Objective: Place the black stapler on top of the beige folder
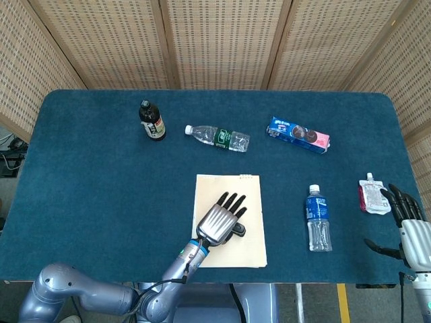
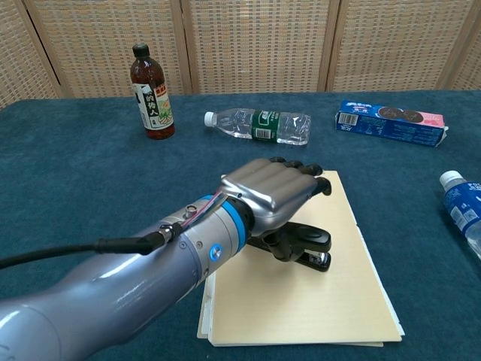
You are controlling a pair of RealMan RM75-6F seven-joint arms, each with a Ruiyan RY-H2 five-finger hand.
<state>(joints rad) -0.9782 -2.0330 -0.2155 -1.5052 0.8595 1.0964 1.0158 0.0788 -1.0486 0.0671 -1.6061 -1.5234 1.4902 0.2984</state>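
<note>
Three wicker-look panels (image 1: 215,40) wall off the back of my dark blue table (image 1: 81,188), which also carries a sauce bottle (image 1: 152,121), two water bottles and a cookie box (image 1: 297,135). My left hand (image 2: 274,192) hovers fingers spread, gripping nothing, above the black stapler (image 2: 301,247) lying on the beige folder (image 2: 316,301). The hand hides much of the stapler; my right hand (image 1: 407,219) sits fingers apart at the table edge, near a pouch (image 1: 372,196).

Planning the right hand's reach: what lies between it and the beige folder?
In the head view, the blue water bottle lies between the right hand and the beige folder.
</note>
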